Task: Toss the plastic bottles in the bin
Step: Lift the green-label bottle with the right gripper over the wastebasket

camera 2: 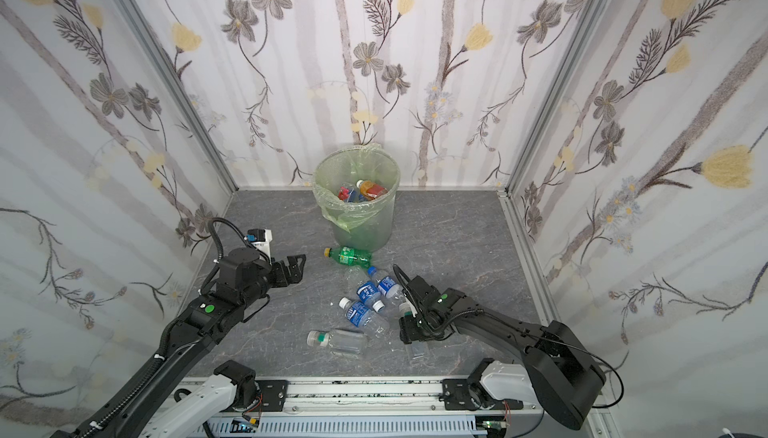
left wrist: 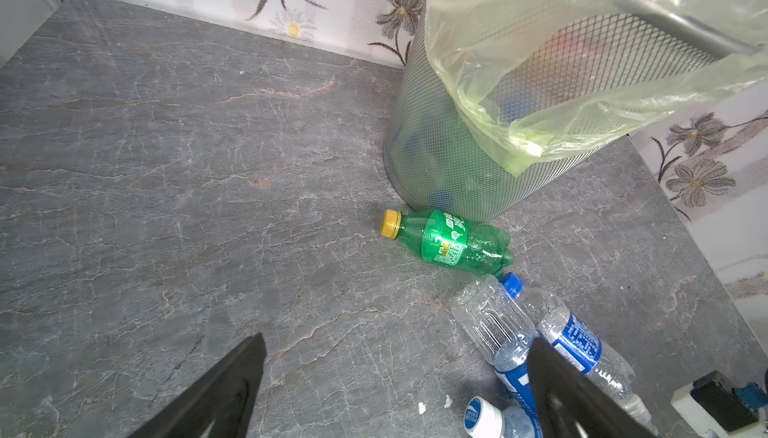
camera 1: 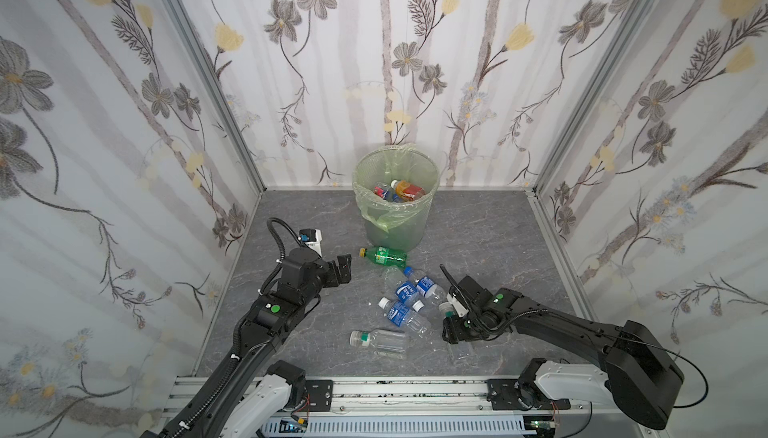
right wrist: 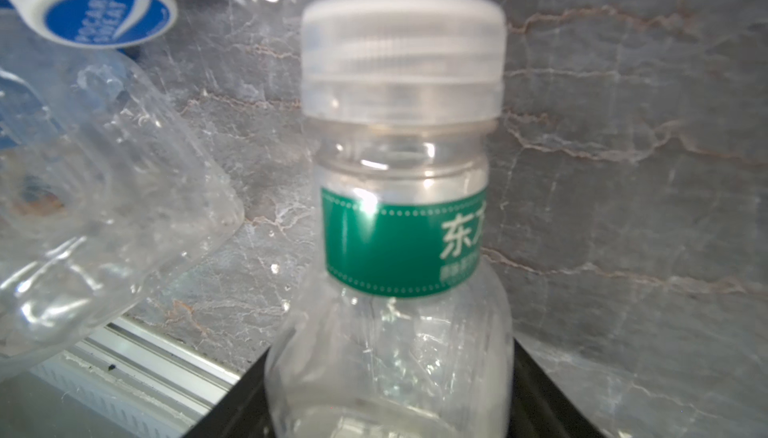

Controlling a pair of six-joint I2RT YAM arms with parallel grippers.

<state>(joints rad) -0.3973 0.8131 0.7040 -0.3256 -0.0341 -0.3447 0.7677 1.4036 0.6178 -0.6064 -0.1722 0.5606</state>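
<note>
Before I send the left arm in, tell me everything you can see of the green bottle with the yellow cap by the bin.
The translucent green plastic bottle with a yellow screw cap lies on its side on the grey marbled floor, right by the base of the round mesh bin lined with a pale green bag; contact there is unclear. Capped, uncrushed, it has a green label around its middle. Its lobed bottom end appears to touch a clear blue-labelled bottle.

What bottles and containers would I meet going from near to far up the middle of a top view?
Clear bottle with a green neck band → cluster of blue-labelled bottles → green bottle with a yellow cap → bin
</note>
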